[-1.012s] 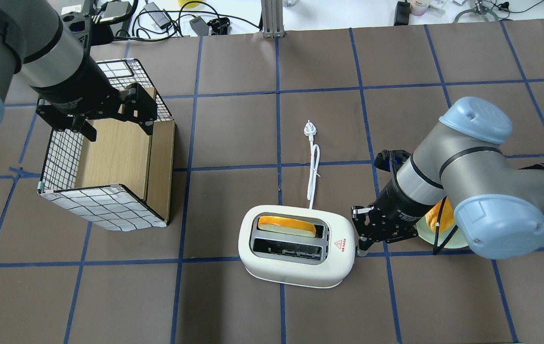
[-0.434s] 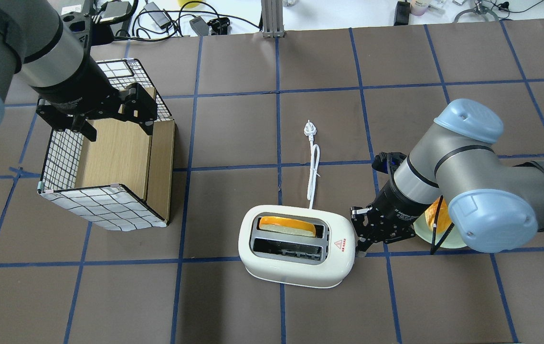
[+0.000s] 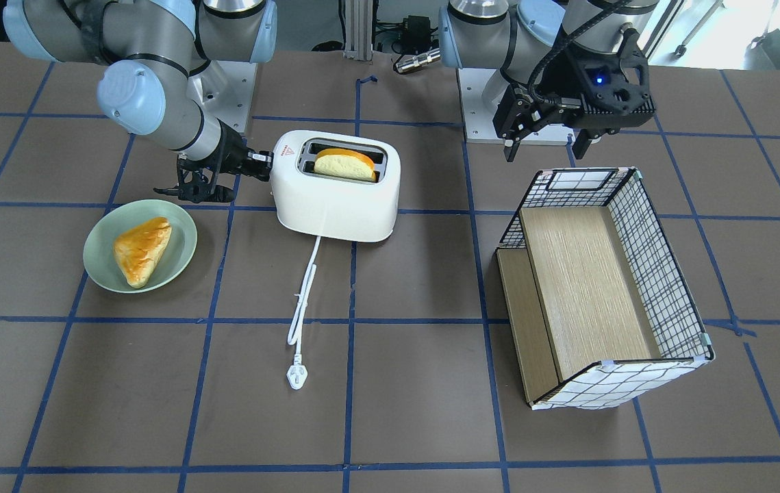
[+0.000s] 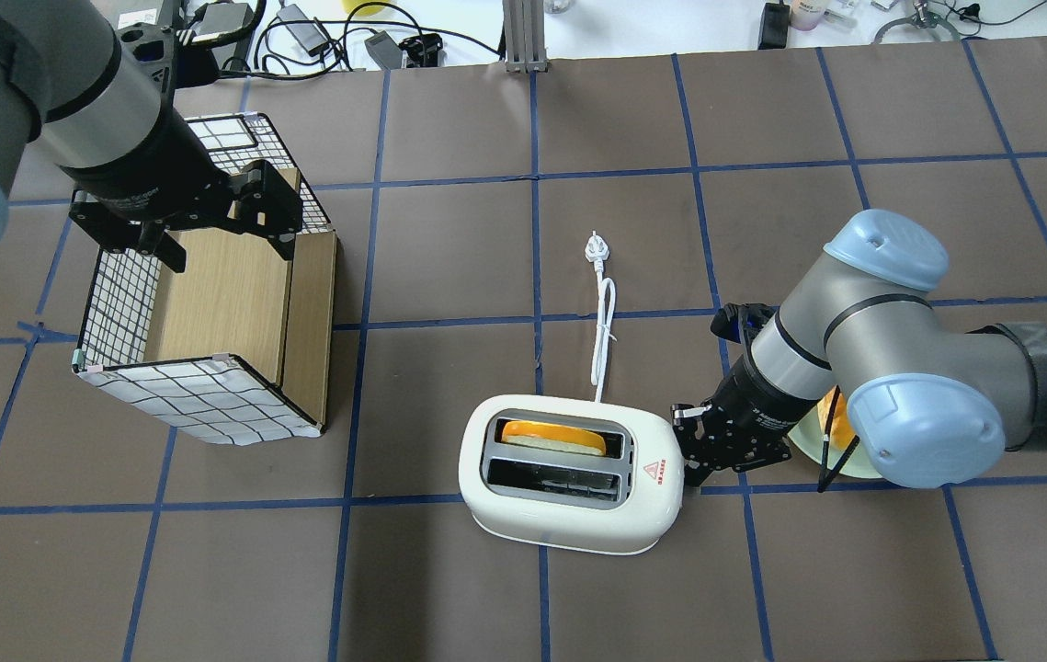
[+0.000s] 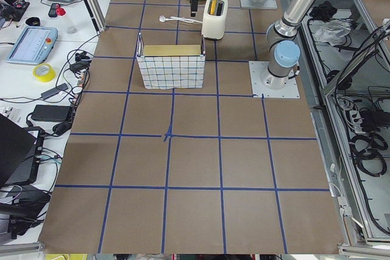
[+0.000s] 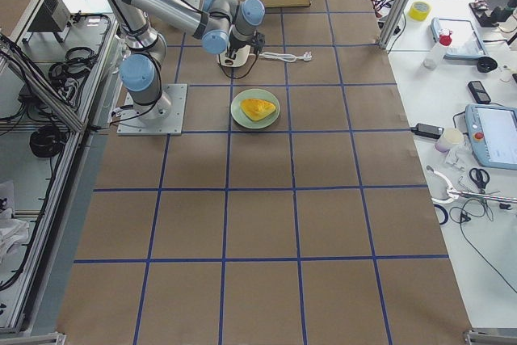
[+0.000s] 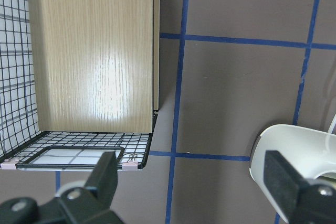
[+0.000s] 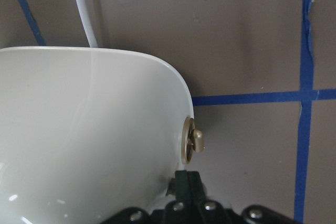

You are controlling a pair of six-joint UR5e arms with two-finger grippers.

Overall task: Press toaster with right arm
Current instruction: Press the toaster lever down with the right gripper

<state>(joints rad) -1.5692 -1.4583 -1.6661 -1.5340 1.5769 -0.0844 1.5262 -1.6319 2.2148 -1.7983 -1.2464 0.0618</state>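
The white toaster (image 4: 569, 526) stands near the table's front middle, with a bread slice (image 4: 552, 436) in its far slot and a red triangle sticker on top. It also shows in the front view (image 3: 335, 205). My right gripper (image 4: 690, 457) is shut, low at the toaster's right end, its tip against the end wall. In the right wrist view the shut fingertips (image 8: 187, 181) sit just below a brass knob (image 8: 191, 141) on the toaster (image 8: 79, 129). My left gripper (image 4: 210, 221) is open and empty, hovering over the basket's far side.
A wire basket (image 4: 210, 395) with wooden shelves lies at the left. A green plate (image 3: 184, 246) with a pastry (image 3: 142, 250) sits right of the toaster, under my right forearm. The toaster's white cord (image 4: 606, 322) and plug (image 4: 594, 246) stretch away behind it.
My right arm has moved down a little, the shut gripper still at the toaster's end. The left arm and the toaster have not moved.
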